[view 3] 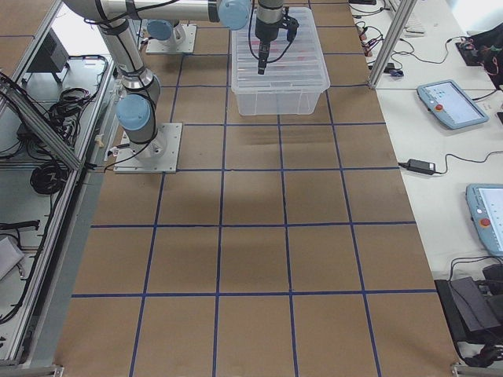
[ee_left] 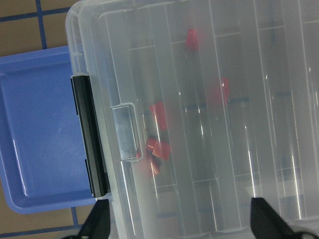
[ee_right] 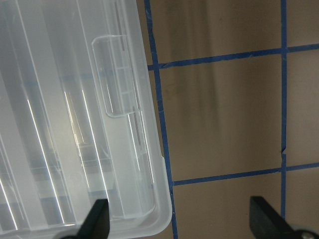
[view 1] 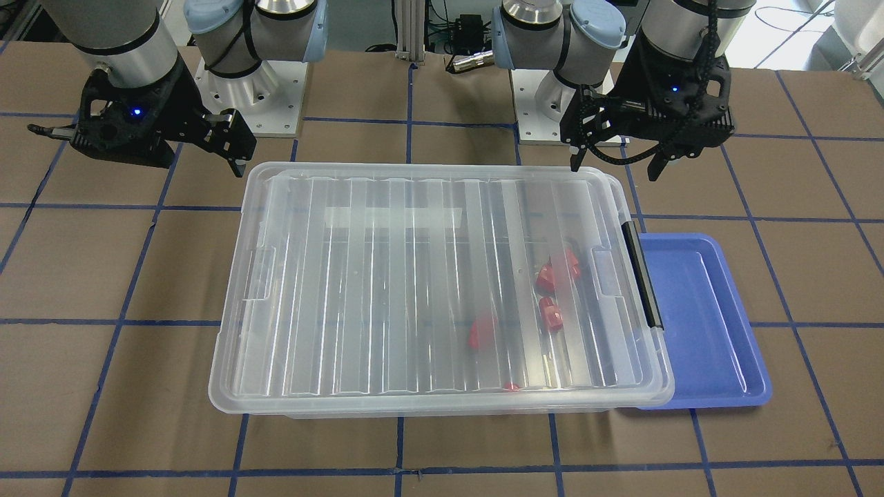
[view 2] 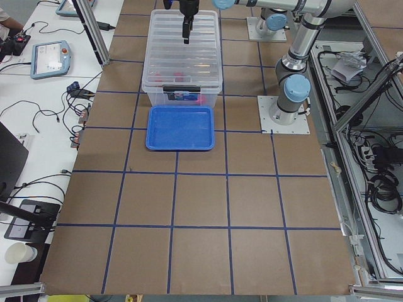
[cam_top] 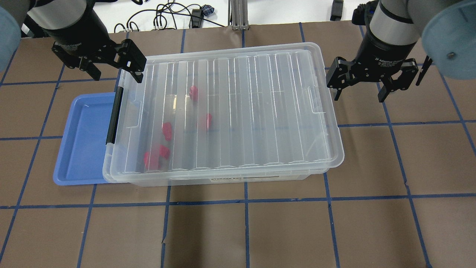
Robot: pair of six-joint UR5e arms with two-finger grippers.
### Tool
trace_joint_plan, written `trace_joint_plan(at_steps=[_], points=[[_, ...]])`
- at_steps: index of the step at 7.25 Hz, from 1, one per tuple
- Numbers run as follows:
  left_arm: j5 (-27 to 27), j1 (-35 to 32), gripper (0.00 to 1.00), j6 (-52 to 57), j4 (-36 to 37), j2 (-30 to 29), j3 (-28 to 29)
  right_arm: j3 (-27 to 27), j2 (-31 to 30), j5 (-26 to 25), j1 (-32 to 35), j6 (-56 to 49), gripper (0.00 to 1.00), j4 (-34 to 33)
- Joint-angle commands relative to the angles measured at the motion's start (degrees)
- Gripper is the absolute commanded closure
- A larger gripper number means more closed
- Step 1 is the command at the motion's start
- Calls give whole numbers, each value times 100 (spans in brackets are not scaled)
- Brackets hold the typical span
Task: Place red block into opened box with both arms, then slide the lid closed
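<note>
The brown counter carries the clear box, with its ribbed translucent lid lying flat on top and its black-latch end just beside a blue tray. Both claws hang empty with fingers apart, the left claw above the latch end and the right claw off the opposite end. Several small bright red blocks show blurred through the lid, inside the box toward the latch end.

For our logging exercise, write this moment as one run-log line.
lid: covering box | red blocks: inside | left gripper: open, empty | right gripper: open, empty
</note>
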Motion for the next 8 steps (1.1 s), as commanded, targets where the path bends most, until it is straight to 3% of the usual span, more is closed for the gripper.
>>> trace_joint_plan(at_steps=[1,8], points=[[-4,-2,0,0,-8,-2,3,1,0,-8,-4,0,0,-9],[-4,-10,0,-9,-78,7,3,9,0,-8,-13,-9,0,-18]])
